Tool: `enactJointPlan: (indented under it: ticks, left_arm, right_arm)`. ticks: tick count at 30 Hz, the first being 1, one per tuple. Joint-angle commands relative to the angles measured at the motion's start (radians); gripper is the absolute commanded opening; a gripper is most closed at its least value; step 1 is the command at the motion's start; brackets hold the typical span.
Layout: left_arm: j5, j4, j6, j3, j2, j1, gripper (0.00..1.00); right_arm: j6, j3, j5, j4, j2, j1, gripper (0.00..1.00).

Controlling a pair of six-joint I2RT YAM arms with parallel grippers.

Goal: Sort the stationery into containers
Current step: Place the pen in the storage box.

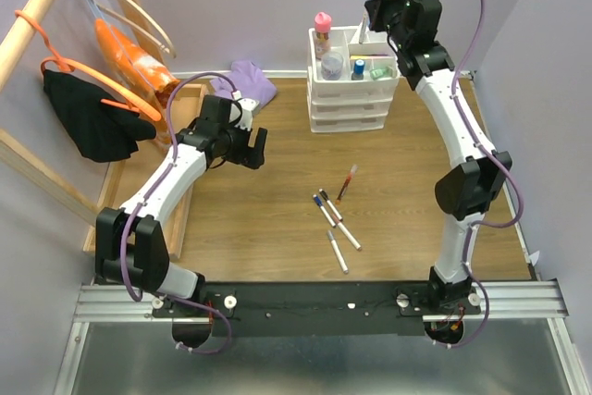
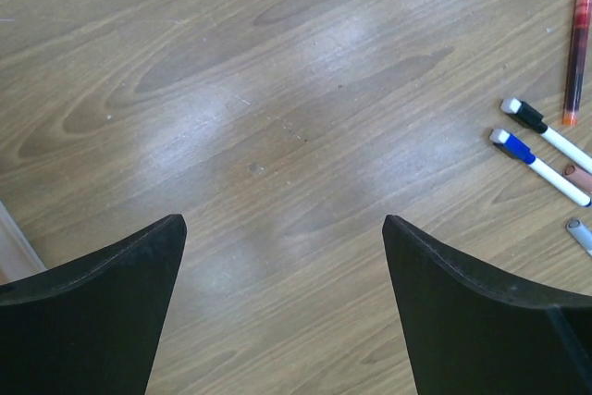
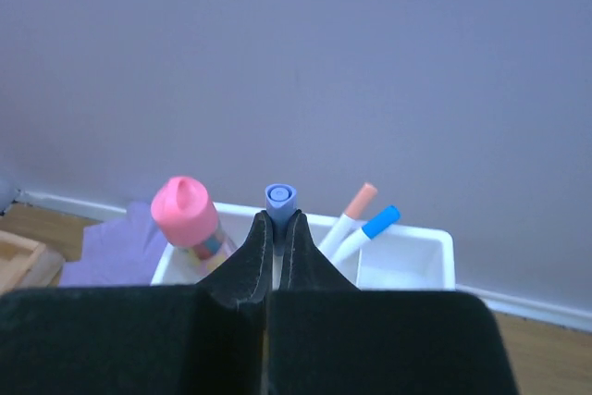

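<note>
While it is clamped between the closed fingers of the right gripper (image 3: 280, 221), a periwinkle-capped marker (image 3: 280, 197) pokes its cap just past the fingertips. Beyond and below those fingertips sits the white divided tray (image 3: 407, 256). A pink-capped glue bottle (image 3: 185, 215) stands in it to the gripper's left, and a salmon-capped marker (image 3: 356, 203) and a light-blue-capped marker (image 3: 379, 222) lean together just to its right. Well apart, the left gripper (image 2: 282, 219) hangs over the wooden table (image 2: 277, 90), jaws spread wide with nothing between them. To its right lie a black-capped marker (image 2: 527, 115) and a dark-blue-capped marker (image 2: 514, 145) side by side, a red pen (image 2: 579, 43) beyond them.
</note>
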Motion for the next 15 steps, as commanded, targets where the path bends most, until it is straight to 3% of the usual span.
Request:
enactJointPlan:
  ticks: [1,15]
  left_arm:
    - [0.037,-0.049,0.032,0.067,0.028,-0.015,0.96]
    - [-0.002,-0.083,0.064,0.148,0.114,-0.036,0.96]
  right_arm:
    - [0.026,-0.048,0.022,0.306,0.048,0.008,0.01]
    - [0.032,0.009,0.021,0.432,0.213,-0.014,0.01]
